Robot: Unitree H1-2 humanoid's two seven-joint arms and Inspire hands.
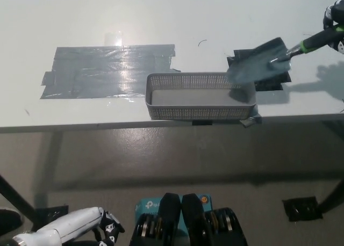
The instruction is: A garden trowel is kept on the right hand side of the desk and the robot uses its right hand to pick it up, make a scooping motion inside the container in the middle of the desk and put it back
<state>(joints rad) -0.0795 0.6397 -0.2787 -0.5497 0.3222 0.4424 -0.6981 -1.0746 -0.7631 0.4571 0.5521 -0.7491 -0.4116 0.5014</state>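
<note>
Grey mesh walled the container (200,113) at the middle of the white desk (161,15) in the head view. The garden trowel (259,63) hung tilted over the container's 2 o'clock corner, blade above a black marking (271,84) on the desk, and the black right hand (336,20), cut by the picture's edge at 2 o'clock, was clenched round the end of its green-and-black handle. The white left hand (70,232) rested at 7 o'clock below the desk's near edge; it was released.
</note>
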